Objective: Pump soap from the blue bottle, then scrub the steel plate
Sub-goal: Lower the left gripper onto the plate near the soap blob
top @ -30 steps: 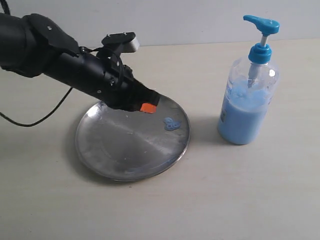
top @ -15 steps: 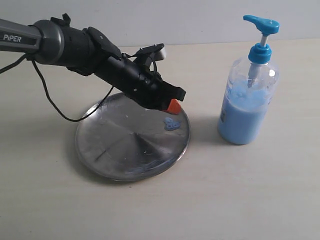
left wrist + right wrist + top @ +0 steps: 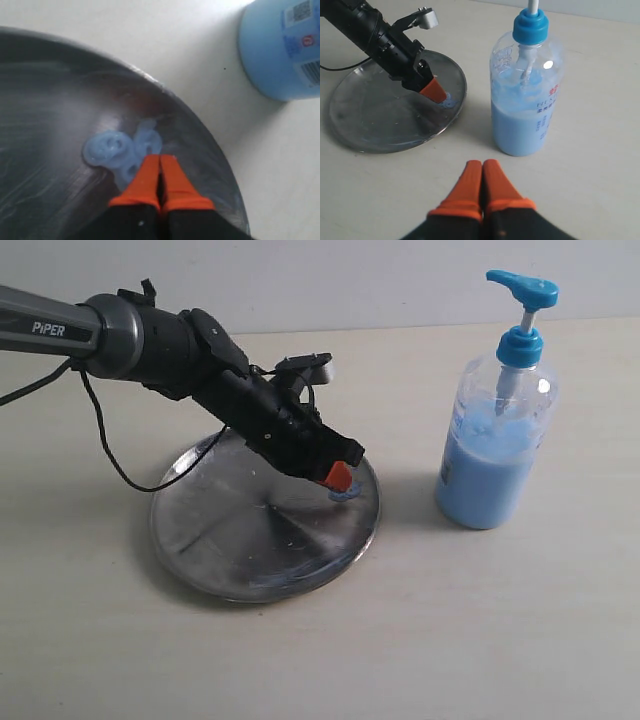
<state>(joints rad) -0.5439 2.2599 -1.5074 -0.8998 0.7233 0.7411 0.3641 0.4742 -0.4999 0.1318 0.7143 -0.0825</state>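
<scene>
The steel plate point(image 3: 230, 540) lies left of centre on the table, round and shiny. A small bluish blob of soap point(image 3: 112, 150) sits on it near its right rim. My left gripper point(image 3: 340, 478) is shut, empty, its orange fingertips point(image 3: 150, 172) pressed together at the edge of the soap point(image 3: 451, 104). The blue bottle point(image 3: 495, 445) stands upright to the right of the plate point(image 3: 370, 120), half full of pale blue liquid. My right gripper point(image 3: 482, 165) is shut on nothing, off the table's surface in front of the bottle point(image 3: 525, 100), out of the exterior view.
A black cable point(image 3: 120, 465) loops from the left arm down over the plate's left edge. The pale tabletop point(image 3: 480, 630) stretches in front of the plate and bottle. A white wall point(image 3: 380, 280) bounds the back.
My left gripper swung right across the plate and dropped onto the soap blob. The bottle and plate stayed put.
</scene>
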